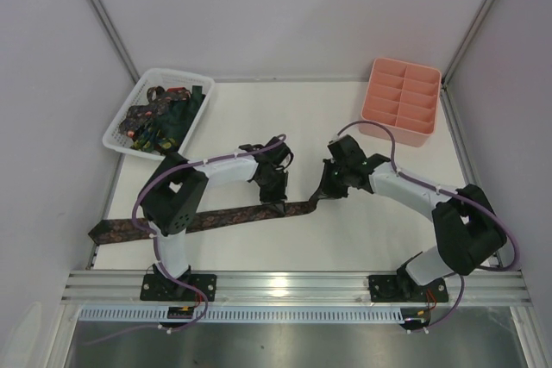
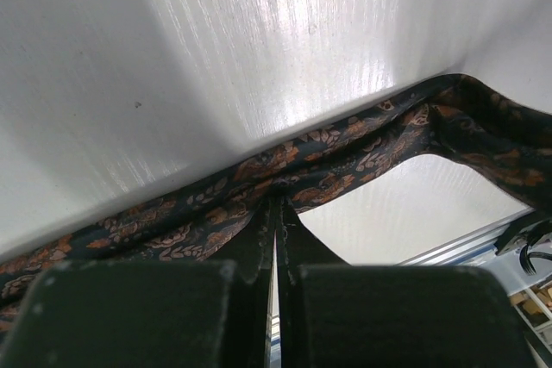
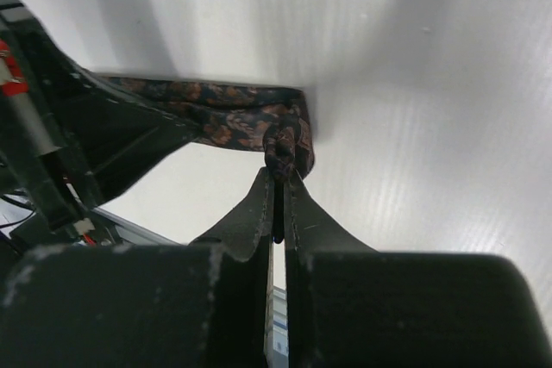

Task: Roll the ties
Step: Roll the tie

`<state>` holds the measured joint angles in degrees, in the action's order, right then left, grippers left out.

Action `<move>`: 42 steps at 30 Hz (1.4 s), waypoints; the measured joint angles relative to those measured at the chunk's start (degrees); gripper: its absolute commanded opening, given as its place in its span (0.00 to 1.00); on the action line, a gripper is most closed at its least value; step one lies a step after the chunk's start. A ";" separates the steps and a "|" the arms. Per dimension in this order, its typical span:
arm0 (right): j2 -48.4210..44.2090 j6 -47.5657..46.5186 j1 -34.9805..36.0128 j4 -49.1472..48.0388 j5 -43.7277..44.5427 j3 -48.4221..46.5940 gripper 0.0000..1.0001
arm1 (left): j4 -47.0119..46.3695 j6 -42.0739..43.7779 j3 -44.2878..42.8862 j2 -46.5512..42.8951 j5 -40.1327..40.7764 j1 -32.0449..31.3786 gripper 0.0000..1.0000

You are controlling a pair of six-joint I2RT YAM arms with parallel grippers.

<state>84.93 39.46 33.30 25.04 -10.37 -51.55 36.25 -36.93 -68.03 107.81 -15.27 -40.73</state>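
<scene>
A long, narrow tie [image 1: 233, 215] of dark fabric with a fine reddish-brown floral pattern lies across the near side of the smooth white desk [image 1: 345, 239]. The left end effector [image 2: 276, 206] pinches its edge. The right end effector [image 3: 281, 180] pinches its curled right end. More ties [image 1: 159, 118] fill the white lattice basket [image 1: 116, 135] at far left.

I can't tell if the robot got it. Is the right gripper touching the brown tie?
Touching. The right wrist view shows the right gripper shut, its tips pinching the bunched end of the brown tie.
</scene>
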 measured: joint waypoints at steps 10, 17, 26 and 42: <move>6.88 1.49 4.94 -0.61 -0.33 -5.55 0.01 | -0.76 -0.11 0.59 -0.02 -0.85 0.50 0.01; 10.21 1.49 6.01 -2.64 -1.70 -5.70 0.02 | -1.09 -0.15 0.87 -0.02 -1.66 0.90 0.00; 12.98 2.19 5.97 -6.84 -4.92 -5.57 0.10 | -1.27 -0.17 1.05 -0.04 -1.95 1.07 0.00; 13.81 3.39 3.17 -18.78 -17.38 2.03 0.47 | -2.36 -0.52 2.14 -0.59 -2.75 1.66 0.01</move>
<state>98.74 42.85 36.47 6.26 -27.75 -49.52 33.89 -37.45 -65.89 107.22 -18.02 -39.07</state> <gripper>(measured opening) 0.430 0.006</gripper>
